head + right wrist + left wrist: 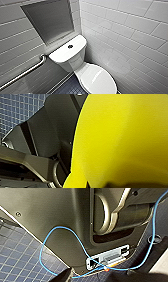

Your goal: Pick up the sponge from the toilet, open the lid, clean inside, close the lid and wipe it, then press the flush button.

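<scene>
Bright yellow, round-ended sponge [120, 136]: sits hard against the right wrist camera, clear of the toilet, with the robot's dark body panels and the dark small-tiled floor [17, 109] behind it. The right end effector [112, 181] has hold of it, closed on the sponge; the fingers themselves are masked by the yellow bulk.

White glossy ceramic toilet [75, 62]: stands in the corner of the room. Its white oval plastic lid [96, 80] lies down flat over the bowl. The round dark flush button [70, 46] sits in the middle of the flat tank top.

Surroundings: pale tiled walls [130, 32], a grey recessed niche [50, 20] above the tank, and a metal grab bar [22, 73] on the wall beside it.

Left end effector [95, 278]: hangs low beside the robot's base, near a blue cable [50, 238]. It is open and empty.
</scene>
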`<state>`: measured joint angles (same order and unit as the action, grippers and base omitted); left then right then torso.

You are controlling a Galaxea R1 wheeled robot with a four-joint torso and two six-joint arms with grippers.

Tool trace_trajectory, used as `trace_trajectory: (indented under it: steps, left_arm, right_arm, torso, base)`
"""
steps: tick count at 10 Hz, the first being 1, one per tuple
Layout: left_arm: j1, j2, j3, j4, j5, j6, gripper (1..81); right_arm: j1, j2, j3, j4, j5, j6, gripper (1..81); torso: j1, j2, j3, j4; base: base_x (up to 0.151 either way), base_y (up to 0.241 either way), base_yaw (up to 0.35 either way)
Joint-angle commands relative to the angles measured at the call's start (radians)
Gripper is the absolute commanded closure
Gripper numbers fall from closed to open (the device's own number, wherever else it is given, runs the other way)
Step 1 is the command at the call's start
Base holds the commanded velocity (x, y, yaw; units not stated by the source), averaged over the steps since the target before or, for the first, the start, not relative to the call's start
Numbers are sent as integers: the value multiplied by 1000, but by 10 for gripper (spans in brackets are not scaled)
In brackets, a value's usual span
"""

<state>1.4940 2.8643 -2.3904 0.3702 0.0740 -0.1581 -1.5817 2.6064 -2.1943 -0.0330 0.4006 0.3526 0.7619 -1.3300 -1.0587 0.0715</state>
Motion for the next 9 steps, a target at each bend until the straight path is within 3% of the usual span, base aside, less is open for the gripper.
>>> trace_trajectory:
  steps: [1, 4, 6, 9]
  left_arm:
    - [24, 24, -44, -10, 73, 2, 10]
    - [24, 80, -135, -5, 73, 3, 10]
    - [25, 100, -168, -5, 72, 3, 10]
    - [24, 101, -174, -10, 72, 2, 10]
  right_arm:
    - [-97, 143, -155, -53, -60, -9, 811]
    - [-104, 234, -283, -54, -62, -9, 811]
    - [-100, 284, -355, -56, -63, -9, 811]
    - [-91, 304, -386, -56, -102, -10, 811]
  torso:
    - [-62, 96, 86, 0]
    - [-133, 203, 163, 0]
    - [-181, 275, 121, 0]
    - [-246, 374, 132, 0]
  base:
    - [0, 0, 0]
    - [0, 0, 0]
    - [0, 0, 0]
    - [0, 0, 0]
